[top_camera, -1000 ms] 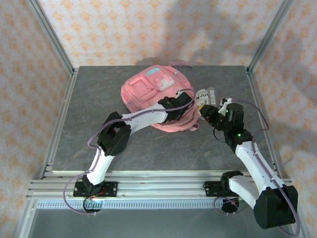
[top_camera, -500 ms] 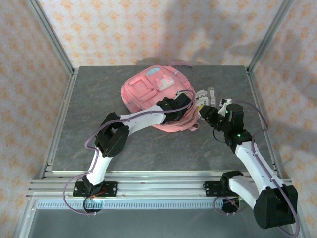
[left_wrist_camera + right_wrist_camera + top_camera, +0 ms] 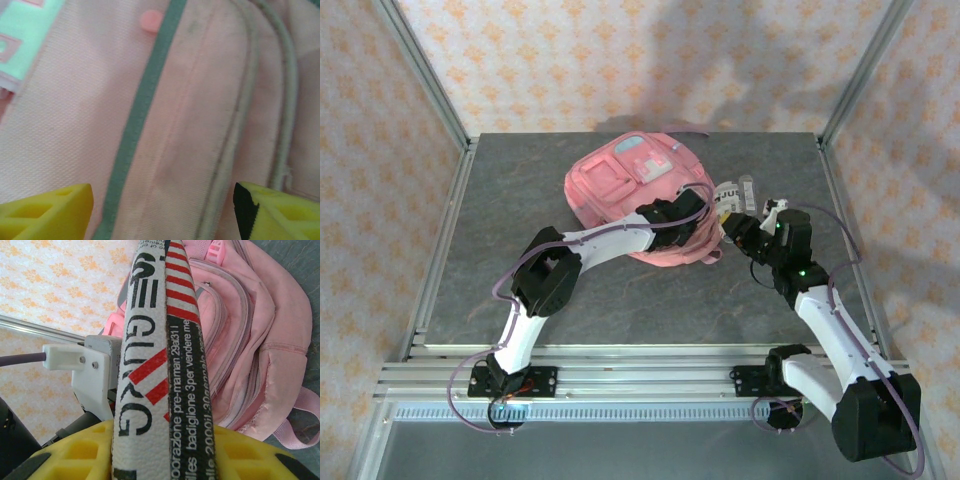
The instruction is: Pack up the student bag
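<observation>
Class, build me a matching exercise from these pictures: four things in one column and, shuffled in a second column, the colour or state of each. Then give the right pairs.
Column one
1. student bag
2. left end effector
3. right end effector
4. table

Column two
A. shut on a printed packet
B. grey, stone-look surface
C. pink, lying on the table
D. open, close over pink fabric

Pairs: 1-C, 2-D, 3-A, 4-B

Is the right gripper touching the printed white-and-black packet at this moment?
Touching. The right wrist view shows the printed packet clamped in the right gripper, with the yellow fingers pressed flush against both of its sides and no gap.
</observation>
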Robot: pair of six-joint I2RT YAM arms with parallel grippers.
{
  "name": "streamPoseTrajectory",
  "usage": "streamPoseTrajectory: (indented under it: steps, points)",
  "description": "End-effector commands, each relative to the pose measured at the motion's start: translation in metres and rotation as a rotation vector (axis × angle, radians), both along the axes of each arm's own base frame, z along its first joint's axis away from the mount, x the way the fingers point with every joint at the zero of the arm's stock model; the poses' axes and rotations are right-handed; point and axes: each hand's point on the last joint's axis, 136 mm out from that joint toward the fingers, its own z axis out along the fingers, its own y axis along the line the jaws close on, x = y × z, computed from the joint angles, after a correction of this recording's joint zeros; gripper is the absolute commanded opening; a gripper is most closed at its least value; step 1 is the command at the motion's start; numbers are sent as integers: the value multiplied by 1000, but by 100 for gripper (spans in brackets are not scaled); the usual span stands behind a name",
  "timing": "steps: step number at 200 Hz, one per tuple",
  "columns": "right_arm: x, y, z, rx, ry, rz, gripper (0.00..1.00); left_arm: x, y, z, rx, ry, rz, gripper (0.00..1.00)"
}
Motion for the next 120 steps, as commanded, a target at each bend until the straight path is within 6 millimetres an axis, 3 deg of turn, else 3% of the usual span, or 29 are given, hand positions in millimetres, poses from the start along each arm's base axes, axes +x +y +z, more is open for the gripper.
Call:
streamPoseTrajectory:
  steps: [1, 41, 69, 77, 97, 120]
  points:
    - [2, 1, 16, 16, -73, 11, 32, 13, 28, -12, 159, -70, 83, 69]
    - [1, 1, 14, 13, -70, 9, 32, 16, 33, -33, 210, -64, 85, 64]
    - [1, 0, 12, 10, -66, 4, 32, 16, 31, -34, 163, -38, 67, 10]
    - [1, -1, 12, 10, -67, 3, 33, 16, 31, -31, 153, -29, 64, 0]
    - [1, -1, 11, 9, -65, -1, 33, 17, 31, -12, 123, -34, 60, 0]
    - [1, -1, 8, 16, -56, -3, 33, 23, 35, 33, 65, -80, 76, 0]
